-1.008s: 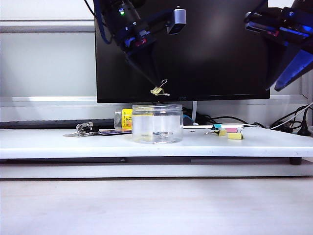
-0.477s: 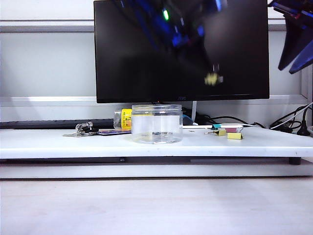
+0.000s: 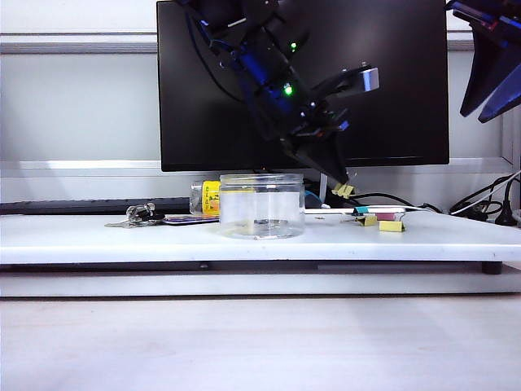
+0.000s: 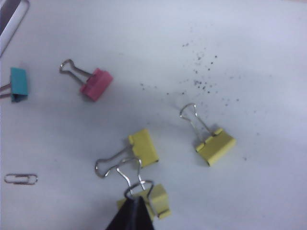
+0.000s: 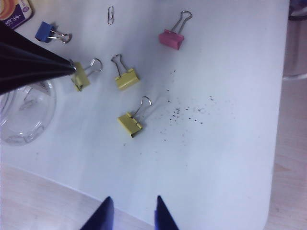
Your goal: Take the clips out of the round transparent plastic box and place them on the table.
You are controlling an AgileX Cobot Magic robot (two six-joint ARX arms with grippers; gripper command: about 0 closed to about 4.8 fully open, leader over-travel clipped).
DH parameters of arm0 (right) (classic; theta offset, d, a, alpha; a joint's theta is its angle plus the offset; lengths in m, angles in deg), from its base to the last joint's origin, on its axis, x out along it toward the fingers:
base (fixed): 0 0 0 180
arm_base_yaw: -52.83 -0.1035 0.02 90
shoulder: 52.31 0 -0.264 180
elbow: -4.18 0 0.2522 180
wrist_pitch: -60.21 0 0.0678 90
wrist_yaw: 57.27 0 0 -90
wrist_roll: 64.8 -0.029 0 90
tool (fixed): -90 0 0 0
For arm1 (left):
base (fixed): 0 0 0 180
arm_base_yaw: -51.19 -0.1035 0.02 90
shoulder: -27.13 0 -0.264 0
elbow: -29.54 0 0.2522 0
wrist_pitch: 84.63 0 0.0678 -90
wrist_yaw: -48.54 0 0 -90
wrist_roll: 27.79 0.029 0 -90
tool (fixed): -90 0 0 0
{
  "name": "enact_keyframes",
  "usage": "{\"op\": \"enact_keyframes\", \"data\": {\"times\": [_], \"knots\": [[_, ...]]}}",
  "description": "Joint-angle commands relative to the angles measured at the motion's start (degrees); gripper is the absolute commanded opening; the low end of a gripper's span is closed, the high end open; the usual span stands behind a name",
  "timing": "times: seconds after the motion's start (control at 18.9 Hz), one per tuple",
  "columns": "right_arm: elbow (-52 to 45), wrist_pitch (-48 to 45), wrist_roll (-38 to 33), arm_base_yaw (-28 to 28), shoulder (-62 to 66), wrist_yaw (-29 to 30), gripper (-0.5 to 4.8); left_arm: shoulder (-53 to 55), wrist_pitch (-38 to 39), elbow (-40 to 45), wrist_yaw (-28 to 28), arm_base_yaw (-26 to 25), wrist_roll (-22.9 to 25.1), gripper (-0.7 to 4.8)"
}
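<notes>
The round transparent plastic box [image 3: 262, 205] stands on the white table [image 3: 98, 236]; its edge also shows in the right wrist view [image 5: 21, 115]. My left gripper [image 3: 343, 186] hangs just right of it, well above the table, shut on the wire handle of a yellow clip [image 4: 160, 199]. That same left gripper [image 4: 136, 200] hovers over two more yellow clips, one near [image 4: 145, 146] and one farther off [image 4: 216, 146], both lying on the table. My right gripper [image 5: 133, 201] is open and empty, high at the right [image 3: 480, 106]. It looks down on the held clip [image 5: 80, 76].
A pink clip [image 4: 97, 84], a teal clip [image 4: 19, 84] and a paperclip [image 4: 20, 178] lie near the yellow ones. Keys [image 3: 138, 216] and a yellow-labelled bottle [image 3: 207, 198] sit left of and behind the jar. A black monitor [image 3: 383, 122] stands behind.
My left gripper has carried the yellow clip from above the jar to the right and down. The right arm has drawn back toward the upper right corner.
</notes>
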Motion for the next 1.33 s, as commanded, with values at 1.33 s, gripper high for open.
{"op": "enact_keyframes", "data": {"times": [1.33], "knots": [[0.1,-3.2,3.0,-0.3,-8.1,8.9,1.03,-30.1,11.5,-0.2,15.9,-14.1,-13.9,0.80]]}}
